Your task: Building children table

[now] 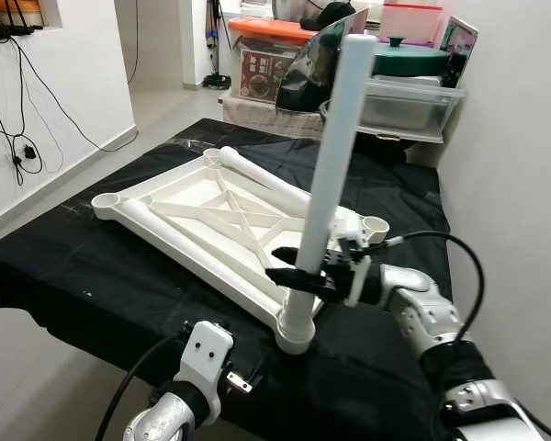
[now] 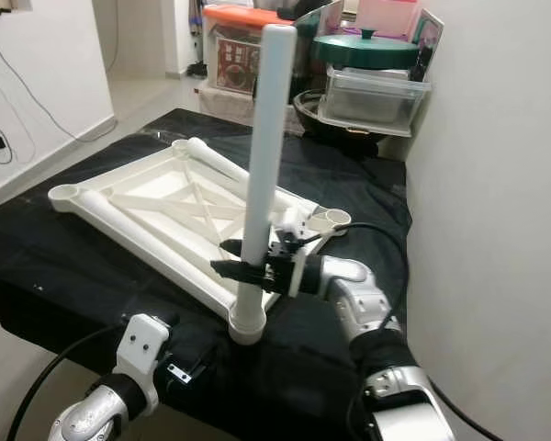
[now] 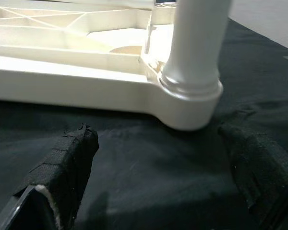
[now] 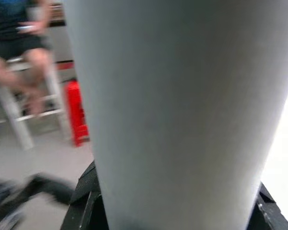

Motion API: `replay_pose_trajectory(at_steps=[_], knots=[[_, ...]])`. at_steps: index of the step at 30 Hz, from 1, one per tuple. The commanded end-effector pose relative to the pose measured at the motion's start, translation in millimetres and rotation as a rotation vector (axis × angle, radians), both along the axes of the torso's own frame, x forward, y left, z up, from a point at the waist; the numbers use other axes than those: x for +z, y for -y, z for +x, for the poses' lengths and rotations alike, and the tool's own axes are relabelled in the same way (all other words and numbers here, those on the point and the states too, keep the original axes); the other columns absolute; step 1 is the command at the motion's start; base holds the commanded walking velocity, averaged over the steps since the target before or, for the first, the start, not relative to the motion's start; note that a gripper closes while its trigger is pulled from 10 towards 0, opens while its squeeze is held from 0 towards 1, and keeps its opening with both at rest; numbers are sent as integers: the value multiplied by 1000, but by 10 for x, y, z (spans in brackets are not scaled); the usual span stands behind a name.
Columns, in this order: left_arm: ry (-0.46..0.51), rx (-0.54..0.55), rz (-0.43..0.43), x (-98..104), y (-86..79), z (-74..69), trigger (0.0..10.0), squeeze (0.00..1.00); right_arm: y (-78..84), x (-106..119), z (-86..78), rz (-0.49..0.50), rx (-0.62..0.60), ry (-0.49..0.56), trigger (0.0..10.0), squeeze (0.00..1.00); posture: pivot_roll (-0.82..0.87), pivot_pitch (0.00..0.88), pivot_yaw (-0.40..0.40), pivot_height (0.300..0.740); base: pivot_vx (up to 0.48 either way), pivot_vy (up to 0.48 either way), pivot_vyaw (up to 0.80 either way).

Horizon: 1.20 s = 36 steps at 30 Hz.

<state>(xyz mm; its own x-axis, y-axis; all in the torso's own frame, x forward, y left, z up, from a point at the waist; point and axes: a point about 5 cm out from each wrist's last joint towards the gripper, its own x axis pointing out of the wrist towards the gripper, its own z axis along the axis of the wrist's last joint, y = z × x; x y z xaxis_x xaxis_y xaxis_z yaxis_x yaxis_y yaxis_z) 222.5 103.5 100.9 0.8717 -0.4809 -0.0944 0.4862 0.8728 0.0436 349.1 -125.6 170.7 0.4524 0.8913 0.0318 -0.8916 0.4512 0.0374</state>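
Lying upside down on the black-draped bench (image 1: pixel 101 276), the white tabletop frame (image 1: pixel 211 216) shows its ribbed underside and corner sockets, which is presumably why it is placed this way: the legs can be pushed in from above. Its long axis runs from the robot's near right toward the far left. At the far left corner an open socket (image 1: pixel 107 199) faces up, not yet filled, and two more white legs (image 1: pixel 257 181) lie flat along the frame's long sides.

Low at the near left edge of the bench, the left end effector (image 3: pixel 158 158) hovers released, its padded fingers (image 3: pixel 62 163) spread wide and aimed at the near corner socket (image 1: pixel 296 333), touching nothing; it seems placed to steady that corner if needed.

Further right, a white table leg (image 1: pixel 335 156) stands in that socket, its long axis nearly vertical with a slight lean to the right at the top. The right end effector (image 1: pixel 303 271) is clenched around the leg's lower part, just above the socket, likely to hold it plumb while seating it.
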Motion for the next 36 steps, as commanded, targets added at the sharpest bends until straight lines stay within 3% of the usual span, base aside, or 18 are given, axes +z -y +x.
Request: replay_pose_trajectory(at_steps=[1,5,9,10,11,12,16,18,19,20,21,22,23,24,28,29,32,36], knots=[[-4,-6,-1,-7,11,-3,10000,0,168,-54,126,2,-237,-29,0,0,222,0,-95,740,0,0,0],[-4,-7,-2,-6,11,-1,10000,0,440,-139,267,-5,-643,-73,0,0,219,0,-93,740,0,0,0],[-4,-7,-2,-7,11,-2,10000,0,542,-172,290,-20,-777,-82,0,0,219,0,-93,740,0,0,0],[-5,-8,-2,-9,10,0,10000,0,799,-251,254,-44,-1094,-99,0,0,214,0,-92,740,0,0,0],[-5,-8,-2,-9,10,0,10000,0,799,-251,254,-44,-1094,-99,0,0,214,0,-92,740,0,0,0],[-5,-8,-2,-10,11,1,10000,0,967,-341,168,-37,-1335,-132,0,0,216,0,-93,740,0,0,0],[-5,-7,-2,-8,9,2,10000,0,1047,-506,-27,-7,-1648,-216,0,0,217,0,-92,740,0,0,0],[-5,-7,-2,-8,8,3,10000,0,962,-539,-54,27,-1671,-253,0,0,217,0,-91,740,0,0,0],[-5,-7,-2,-8,8,3,10000,0,962,-539,-54,27,-1671,-253,0,0,217,0,-91,740,0,0,0],[-5,-7,-2,-8,5,4,10000,0,764,-519,1,105,-1628,-270,2275,0,216,0,-91,740,0,0,0],[-5,-7,-2,-8,5,4,10000,0,764,-519,1,105,-1628,-270,2275,0,216,0,-91,740,0,0,0],[-5,-8,-1,-9,7,4,10000,0,648,-464,62,148,-1537,-240,10000,278,216,0,-91,740,0,0,0],[-5,-8,-1,-8,9,5,10000,0,574,-424,102,171,-1483,-215,10000,278,218,0,-93,740,0,0,0],[-5,-8,-2,-7,9,4,10000,0,485,-350,141,196,-1396,-160,10000,1000,219,0,-94,740,0,0,0],[-5,-7,-2,-7,10,4,10000,0,297,-209,193,231,-1231,-75,10000,1000,216,0,-92,740,0,0,0],[-4,-6,-2,-7,10,5,10000,0,261,-171,207,253,-1157,-58,10000,0,218,0,-96,740,0,0,0],[-4,-6,-2,-8,10,7,10000,0,157,-84,205,292,-802,-68,10000,0,217,0,-93,740,0,0,0],[-4,-6,-3,-8,12,7,10000,0,173,-87,147,261,-530,-125,10000,0,217,0,-93,740,0,0,0]])
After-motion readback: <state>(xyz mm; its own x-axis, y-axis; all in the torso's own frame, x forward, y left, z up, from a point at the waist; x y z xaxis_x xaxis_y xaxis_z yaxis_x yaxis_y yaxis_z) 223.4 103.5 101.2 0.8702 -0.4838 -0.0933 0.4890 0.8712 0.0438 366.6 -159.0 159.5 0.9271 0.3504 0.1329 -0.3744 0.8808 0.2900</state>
